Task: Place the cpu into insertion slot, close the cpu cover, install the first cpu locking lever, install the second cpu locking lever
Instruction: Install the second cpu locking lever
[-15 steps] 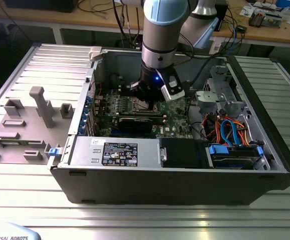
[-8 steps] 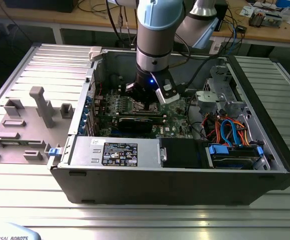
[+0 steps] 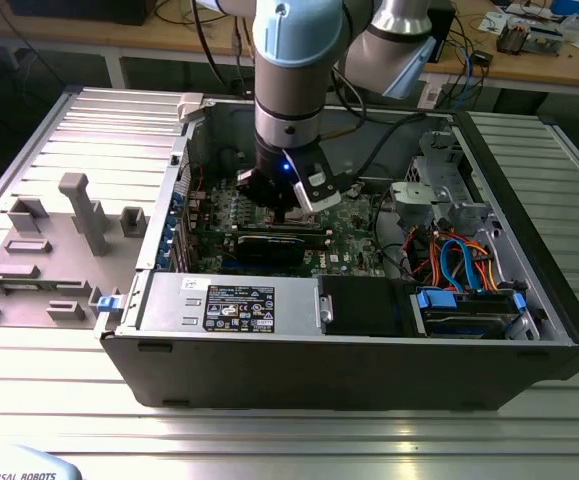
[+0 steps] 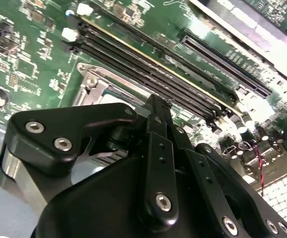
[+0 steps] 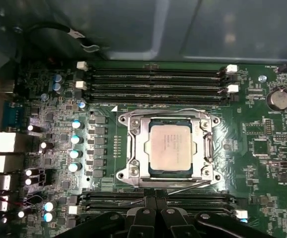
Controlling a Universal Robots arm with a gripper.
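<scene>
On the exterior view's left lies a grey fixture plate (image 3: 54, 255) with upright blocks, just beside the open computer case (image 3: 529, 330). Over the case's middle the arm reaches down, its gripper (image 3: 287, 203) hovering close above the green motherboard (image 3: 354, 240). In the first wrist view the cpu (image 5: 169, 144) already sits in the insertion slot (image 5: 133, 148), its silvery top showing through the window of the cpu cover (image 5: 206, 146), which lies flat on the socket. A thin locking lever (image 5: 163, 111) runs along the edge nearest the memory slots (image 5: 153, 82); a second wire lever (image 5: 195, 184) lies along the opposite edge, though I cannot tell whether either is hooked home. The gripper's fingers (image 5: 155, 210) meet at their tips with nothing between them, pressed together and apart from the socket. The work looks to be at the lever stage, and doing it well calls for pressing squarely on the wire itself, not the cover.
</scene>
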